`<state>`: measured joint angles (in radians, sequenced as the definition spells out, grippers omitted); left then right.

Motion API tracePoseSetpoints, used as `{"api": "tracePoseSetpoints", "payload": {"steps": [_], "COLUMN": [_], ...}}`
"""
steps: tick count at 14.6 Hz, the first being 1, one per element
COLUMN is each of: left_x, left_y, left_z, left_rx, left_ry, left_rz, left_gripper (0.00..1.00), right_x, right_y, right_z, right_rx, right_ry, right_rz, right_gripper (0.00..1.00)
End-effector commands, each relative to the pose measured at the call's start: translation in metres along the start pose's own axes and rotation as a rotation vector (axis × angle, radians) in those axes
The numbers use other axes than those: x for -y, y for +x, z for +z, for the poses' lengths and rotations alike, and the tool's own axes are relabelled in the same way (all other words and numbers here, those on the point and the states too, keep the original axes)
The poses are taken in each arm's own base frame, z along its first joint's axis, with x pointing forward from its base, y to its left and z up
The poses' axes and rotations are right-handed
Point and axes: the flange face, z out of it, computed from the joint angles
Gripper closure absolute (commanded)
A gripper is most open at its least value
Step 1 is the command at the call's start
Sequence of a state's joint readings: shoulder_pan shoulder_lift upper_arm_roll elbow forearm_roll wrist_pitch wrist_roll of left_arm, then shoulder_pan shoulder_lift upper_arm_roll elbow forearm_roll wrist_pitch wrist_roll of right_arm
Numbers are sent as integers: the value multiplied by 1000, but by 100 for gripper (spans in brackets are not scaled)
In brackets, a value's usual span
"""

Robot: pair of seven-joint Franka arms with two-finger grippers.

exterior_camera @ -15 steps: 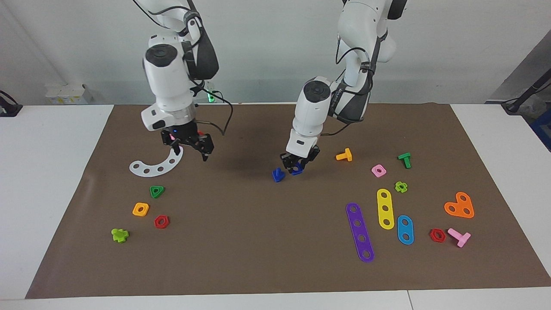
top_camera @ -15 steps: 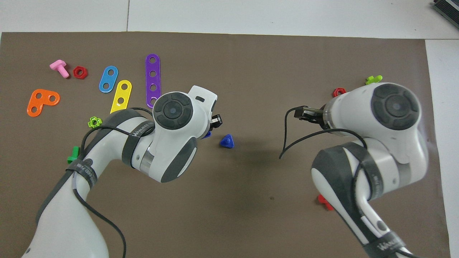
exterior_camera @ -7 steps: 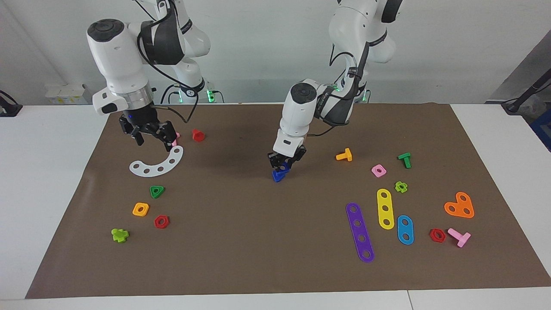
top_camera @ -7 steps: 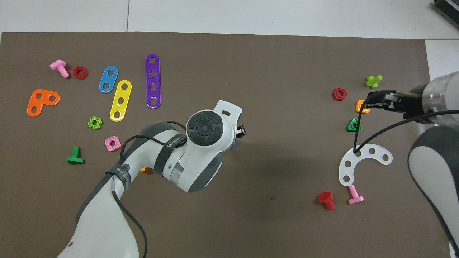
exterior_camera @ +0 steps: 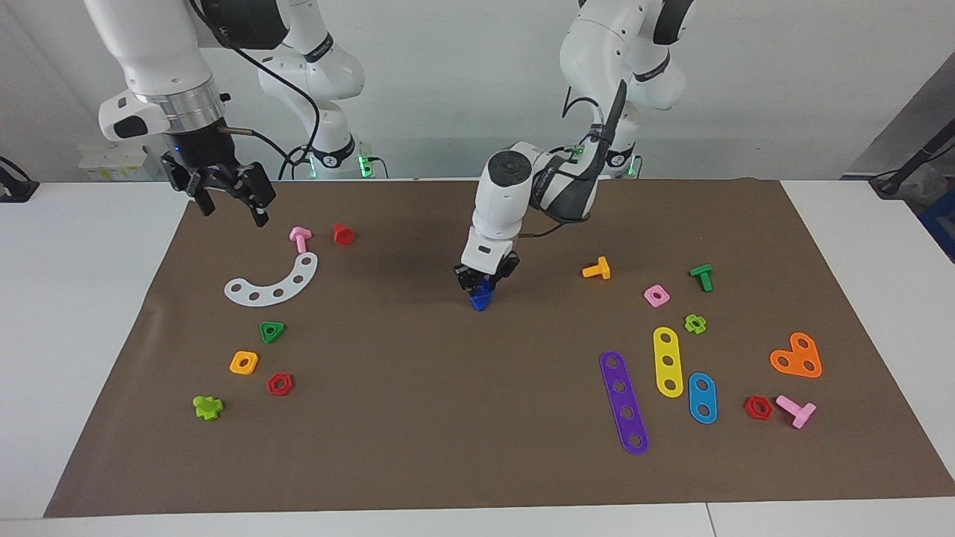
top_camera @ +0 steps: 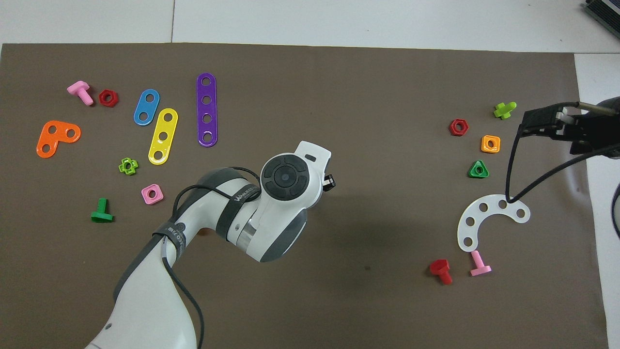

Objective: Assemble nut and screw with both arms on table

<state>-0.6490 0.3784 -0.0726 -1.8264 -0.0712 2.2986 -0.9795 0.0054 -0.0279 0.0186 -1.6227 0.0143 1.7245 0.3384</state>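
My left gripper (exterior_camera: 484, 284) is low over the middle of the brown mat (exterior_camera: 418, 432) of the table. It is shut on the dark-blue nut (exterior_camera: 486, 288), which it holds right on top of the dark-blue screw (exterior_camera: 481, 301) standing on the mat. In the overhead view the left arm's hand (top_camera: 286, 177) hides both parts. My right gripper (exterior_camera: 228, 195) is open, empty and raised over the mat's edge at the right arm's end; it also shows in the overhead view (top_camera: 537, 123).
Toward the right arm's end lie a white curved strip (exterior_camera: 272, 283), a pink screw (exterior_camera: 300, 237), a red screw (exterior_camera: 342, 233), a green triangular nut (exterior_camera: 272, 331) and an orange square nut (exterior_camera: 244, 362). Toward the left arm's end lie an orange screw (exterior_camera: 597, 268), a pink square nut (exterior_camera: 656, 295) and several strips.
The left gripper carried the nut sideways from beside the screw to on top of it. The right arm rose and drew back toward its end of the table, uncovering the pink and red screws.
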Motion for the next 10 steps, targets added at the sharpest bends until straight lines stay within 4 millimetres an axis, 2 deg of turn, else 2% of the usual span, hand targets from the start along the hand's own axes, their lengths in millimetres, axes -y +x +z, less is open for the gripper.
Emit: {"api": "tracePoseSetpoints", "payload": {"steps": [1, 4, 5, 6, 7, 8, 10], "left_x": [-1, 6, 6, 7, 8, 7, 6], "left_y": [0, -5, -4, -5, -5, -5, -3], "left_z": [2, 13, 13, 14, 14, 13, 11], "left_rx": [-4, -4, -4, 0, 2, 1, -2], "left_ry": [-23, -19, -19, -12, -6, -6, -10], "left_rz": [-22, -22, -24, -23, -21, -19, -20], "left_gripper": [100, 100, 93, 40, 6, 0, 0], "right_x": [-5, 4, 9, 5, 4, 3, -2], "right_y": [-2, -17, -21, -20, -19, -19, -16], "right_z": [1, 3, 4, 4, 3, 3, 4], "right_rx": [51, 79, 79, 79, 78, 79, 85], "right_ry": [-2, -105, -120, -121, -117, -106, -92], "right_rz": [-24, -80, -95, -91, -94, -107, -127], "right_gripper": [0, 0, 0, 0, 0, 0, 0]}}
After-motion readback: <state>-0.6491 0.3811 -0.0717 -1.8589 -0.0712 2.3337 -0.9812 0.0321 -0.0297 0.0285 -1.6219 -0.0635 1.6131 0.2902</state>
